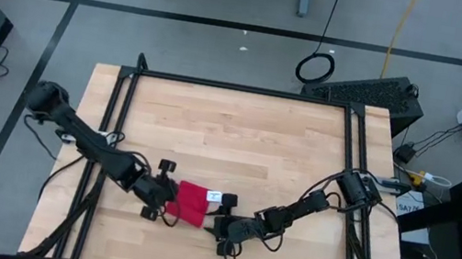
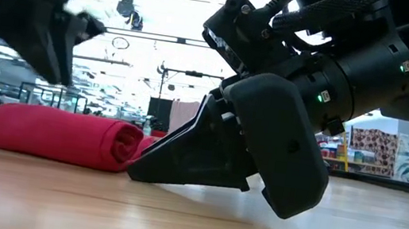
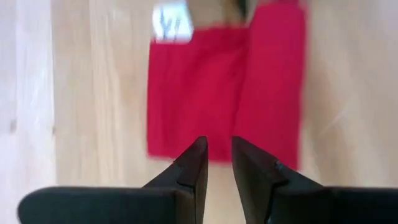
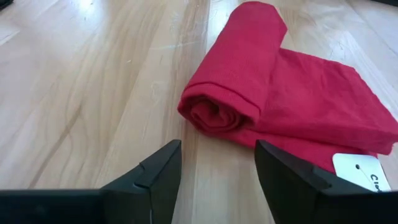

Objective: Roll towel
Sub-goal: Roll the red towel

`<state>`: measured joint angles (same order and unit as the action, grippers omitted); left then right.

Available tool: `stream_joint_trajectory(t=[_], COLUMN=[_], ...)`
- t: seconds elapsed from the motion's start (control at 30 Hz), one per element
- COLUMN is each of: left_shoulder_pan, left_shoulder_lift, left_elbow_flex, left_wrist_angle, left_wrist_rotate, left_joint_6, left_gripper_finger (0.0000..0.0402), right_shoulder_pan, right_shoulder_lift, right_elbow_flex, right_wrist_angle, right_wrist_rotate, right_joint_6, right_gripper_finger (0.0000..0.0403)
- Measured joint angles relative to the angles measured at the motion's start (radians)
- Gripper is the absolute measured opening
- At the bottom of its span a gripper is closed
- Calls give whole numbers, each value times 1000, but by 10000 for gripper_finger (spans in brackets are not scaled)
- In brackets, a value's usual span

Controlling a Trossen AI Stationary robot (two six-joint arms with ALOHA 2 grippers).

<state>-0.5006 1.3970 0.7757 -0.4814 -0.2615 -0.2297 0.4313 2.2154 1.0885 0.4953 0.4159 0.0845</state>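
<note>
The red towel (image 1: 192,202) lies on the wooden table, partly rolled: a roll (image 4: 239,68) rests on its flat remainder (image 4: 323,99), which has a white tag (image 4: 365,172) at one edge. My left gripper (image 3: 219,149) hovers above the towel's left edge, fingers a narrow gap apart with nothing between them; it shows blurred in the low view (image 2: 45,24). My right gripper (image 4: 217,158) stands open low over the table at the towel's right, its fingers pointing at the roll's open end (image 2: 124,145), just short of it.
A black frame (image 1: 246,90) runs round the tabletop. Bare wood (image 1: 239,140) stretches from the towel toward the far edge. Both arms reach in from the table's sides and meet near its front edge.
</note>
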Motion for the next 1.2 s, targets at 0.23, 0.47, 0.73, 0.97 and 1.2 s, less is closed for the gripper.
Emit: stream_joint_trajectory(t=[0.23, 0.47, 0.73, 0.97, 1.2], left_shoulder_pan=[-103, -208, -226, -226, -222], left_shoulder_lift=[-11, 117, 247, 275, 275], left_elbow_flex=[1, 1, 1, 2, 2], left_wrist_angle=[69, 102, 183, 184, 162], left_wrist_rotate=[21, -142, -182, -198, -196], left_joint_6=[-82, -104, -79, -101, -140], left_gripper_finger=[134, 257, 301, 283, 237], right_shoulder_pan=[1, 1, 1, 3, 78], right_shoulder_lift=[0, 0, 0, 0, -42], right_elbow_flex=[0, 0, 0, 0, -2], right_wrist_angle=[3, 4, 5, 7, -40], right_wrist_rotate=[0, -1, -1, 2, 160], right_joint_6=[6, 8, 26, 28, 34], right_gripper_finger=[196, 196, 196, 196, 196])
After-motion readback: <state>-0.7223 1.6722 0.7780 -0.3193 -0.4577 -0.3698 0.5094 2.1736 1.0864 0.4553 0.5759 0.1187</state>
